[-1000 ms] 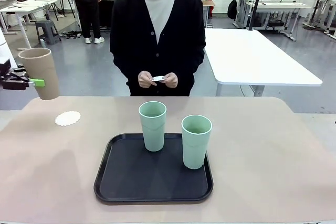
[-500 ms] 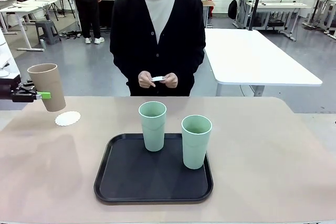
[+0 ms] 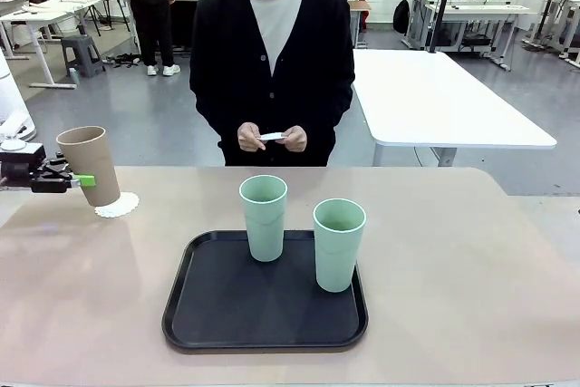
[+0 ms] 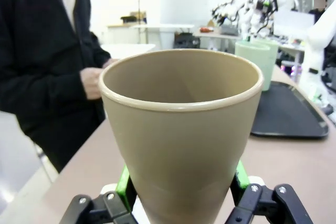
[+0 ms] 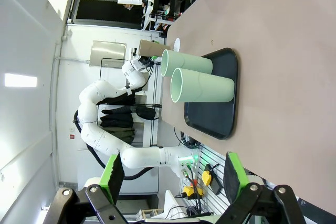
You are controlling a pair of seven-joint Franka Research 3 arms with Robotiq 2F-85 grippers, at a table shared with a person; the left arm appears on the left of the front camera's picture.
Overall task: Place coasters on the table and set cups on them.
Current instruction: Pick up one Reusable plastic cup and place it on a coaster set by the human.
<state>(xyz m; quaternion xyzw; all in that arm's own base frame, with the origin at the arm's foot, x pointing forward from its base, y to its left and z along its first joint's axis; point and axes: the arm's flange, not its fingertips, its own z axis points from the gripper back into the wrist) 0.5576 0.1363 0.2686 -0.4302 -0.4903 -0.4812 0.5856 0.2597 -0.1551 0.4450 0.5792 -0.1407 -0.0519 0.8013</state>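
Note:
My left gripper [image 3: 80, 180] is shut on the tan-brown cup [image 3: 89, 164] at the table's far left. The cup leans slightly, and its base is over a white scalloped coaster [image 3: 120, 207]; I cannot tell whether they touch. In the left wrist view the tan cup [image 4: 181, 124] stands between the green pads [image 4: 124, 186]. Two mint green cups [image 3: 264, 217] [image 3: 338, 244] stand on the black tray [image 3: 227, 314]. My right gripper [image 5: 173, 177] is open and empty, off the table's side, with the green cups [image 5: 202, 88] far ahead of it. The person's hands hold more white coasters [image 3: 274, 136].
The person stands at the far edge of the beige table [image 3: 453, 260], hands above it. A white table [image 3: 435, 97] lies behind on the right. Bare tabletop lies to the right of the tray and along the front edge.
My left gripper has carried the tan cup down and to the right, from above the table's left edge onto the coaster's spot. The green cups and the person's hands have not moved.

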